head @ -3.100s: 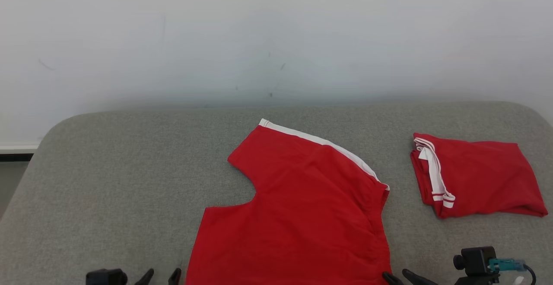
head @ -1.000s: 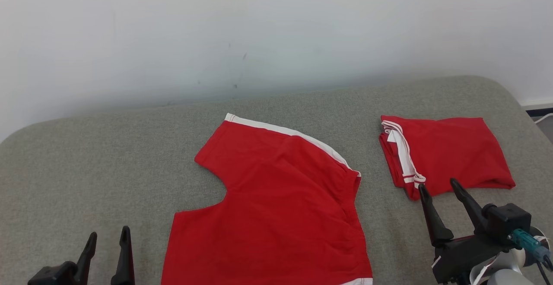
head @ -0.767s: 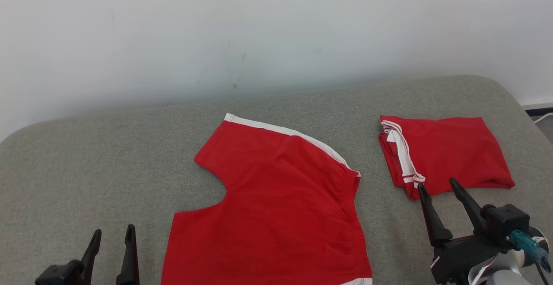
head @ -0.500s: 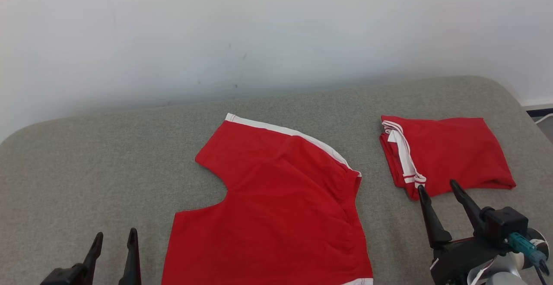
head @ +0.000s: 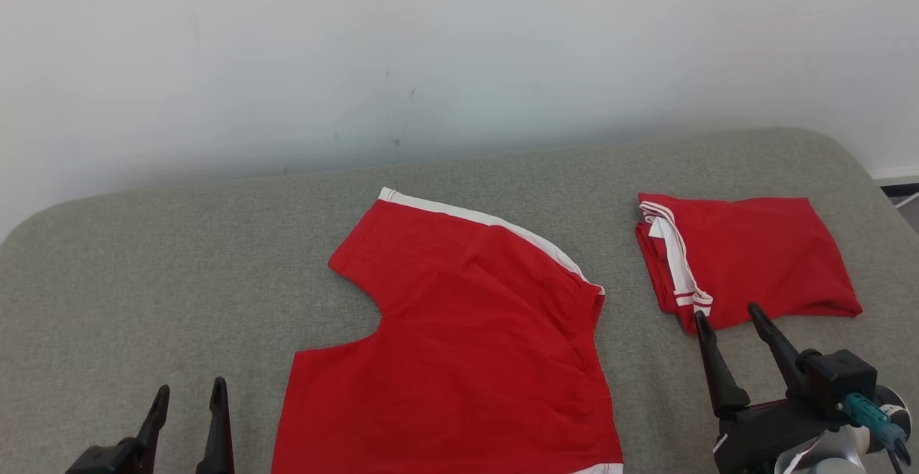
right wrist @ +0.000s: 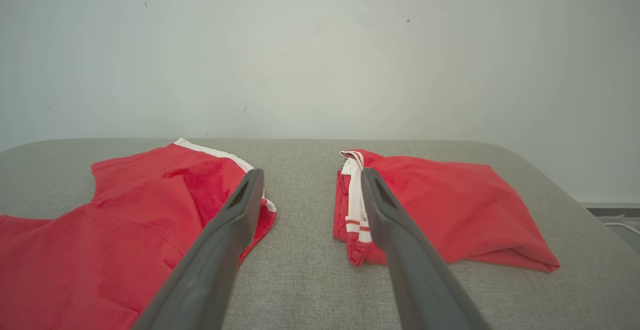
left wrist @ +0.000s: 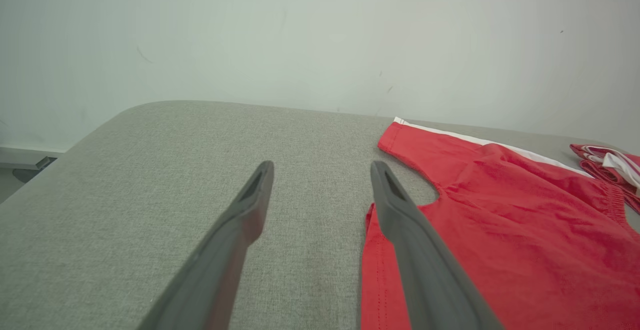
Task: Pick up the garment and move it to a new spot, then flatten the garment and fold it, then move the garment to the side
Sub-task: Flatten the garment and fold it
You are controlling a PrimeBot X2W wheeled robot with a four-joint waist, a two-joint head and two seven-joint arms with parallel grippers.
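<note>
Head view: two red garments lie on the grey padded table (head: 179, 258), the spread red garment (head: 467, 345) at centre and a folded red garment (head: 754, 258) well to its right, while the left gripper (head: 191, 386) and right gripper (head: 726, 312), two in all, both show fingers spread and empty. Left wrist view: the left fingers point over bare padding just beside the spread garment's edge, cloth that looks thin, soft and light, apt to sag, so a hem corner seems the best hold. Right wrist view: the right fingers frame the gap between the two pieces.
</note>
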